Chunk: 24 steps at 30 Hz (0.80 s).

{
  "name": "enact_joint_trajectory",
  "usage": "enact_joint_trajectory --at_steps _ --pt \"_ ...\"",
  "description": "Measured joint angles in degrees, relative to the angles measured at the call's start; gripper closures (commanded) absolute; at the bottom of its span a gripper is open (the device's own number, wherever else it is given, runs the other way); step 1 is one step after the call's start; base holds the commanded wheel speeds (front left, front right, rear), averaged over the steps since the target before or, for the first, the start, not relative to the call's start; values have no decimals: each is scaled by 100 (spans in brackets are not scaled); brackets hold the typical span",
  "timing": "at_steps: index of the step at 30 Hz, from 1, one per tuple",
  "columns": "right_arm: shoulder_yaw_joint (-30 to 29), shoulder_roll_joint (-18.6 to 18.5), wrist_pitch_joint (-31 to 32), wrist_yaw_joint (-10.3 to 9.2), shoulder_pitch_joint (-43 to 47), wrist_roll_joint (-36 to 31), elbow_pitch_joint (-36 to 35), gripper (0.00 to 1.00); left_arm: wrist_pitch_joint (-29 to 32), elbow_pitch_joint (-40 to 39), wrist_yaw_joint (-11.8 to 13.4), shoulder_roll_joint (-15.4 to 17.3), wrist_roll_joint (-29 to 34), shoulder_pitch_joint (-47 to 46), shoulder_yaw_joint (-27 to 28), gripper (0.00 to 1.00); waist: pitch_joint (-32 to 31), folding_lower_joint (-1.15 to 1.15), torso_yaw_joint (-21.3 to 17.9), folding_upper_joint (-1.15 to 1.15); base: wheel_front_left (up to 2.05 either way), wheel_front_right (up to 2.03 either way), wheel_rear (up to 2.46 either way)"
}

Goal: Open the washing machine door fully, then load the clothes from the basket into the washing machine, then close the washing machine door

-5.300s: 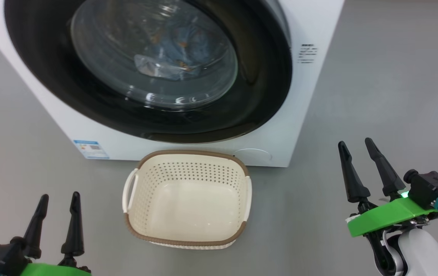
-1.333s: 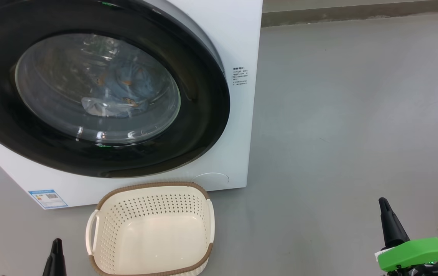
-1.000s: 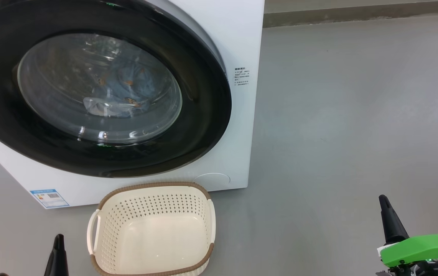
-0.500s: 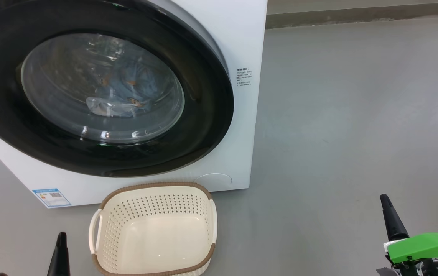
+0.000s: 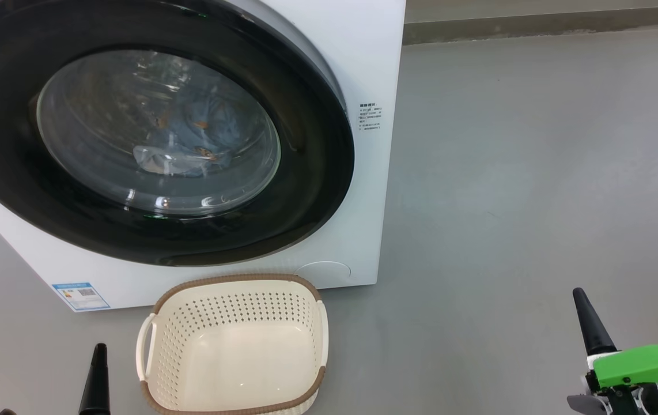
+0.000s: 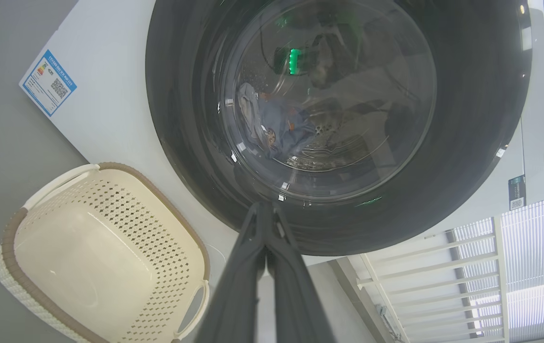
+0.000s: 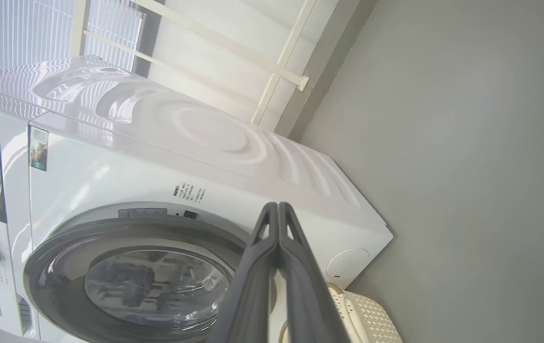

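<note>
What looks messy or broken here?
Nothing stands out. The washing machine door is shut, the clothes lie inside behind it, and the basket sits upright and empty on the floor in front. No spills or damage show.

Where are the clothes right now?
In the head view, upper left: the clothes lie inside the washing machine, behind its shut door, above the empty basket.

Clothes [image 6: 277, 128] behind washing machine door [image 6: 338, 124]
</note>
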Motion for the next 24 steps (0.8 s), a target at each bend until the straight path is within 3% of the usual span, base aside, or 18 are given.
enact_joint_trajectory --at_steps 24 --pt "-167 101 365 -1 -68 1251 -53 100 397 -122 49 -118 -1323 -143 42 100 -31 0 71 0 0 0 0"
